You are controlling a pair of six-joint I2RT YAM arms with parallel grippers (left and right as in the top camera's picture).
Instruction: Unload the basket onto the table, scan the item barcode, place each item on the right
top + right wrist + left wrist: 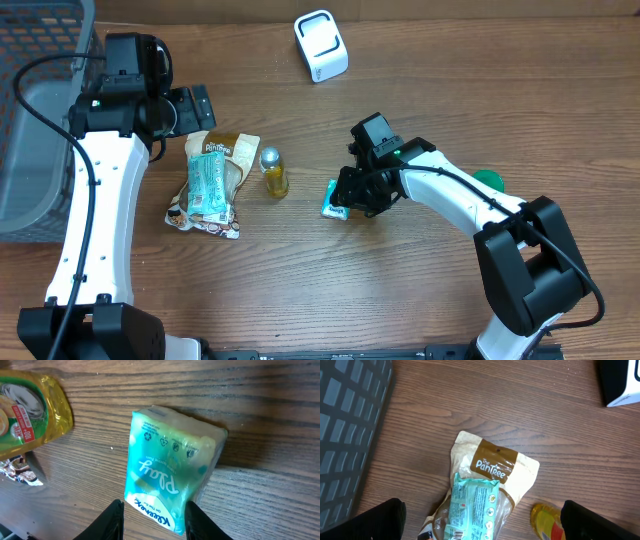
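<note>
Step in hand: pickup of item.
- Right claw (154, 519): part open around end of teal soft-plastic tissue pack (170, 465).
- Pack: low at wooden tabletop (260, 510), near yellow bottle (30, 410); not yet lifted.
- Left claw (192, 108): released, wide, over brown snack bag (495, 465).
- Next, by judgement: grip and raise pack, locate barcode, present to white box scanner (321, 46).

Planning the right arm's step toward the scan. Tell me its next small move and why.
Probably close the jaws on the tissue pack. The right jaws look part open around its near end, it seems to rest on the table, and the white scanner stands apart near the far edge, so it needs gripping before travelling.
</note>
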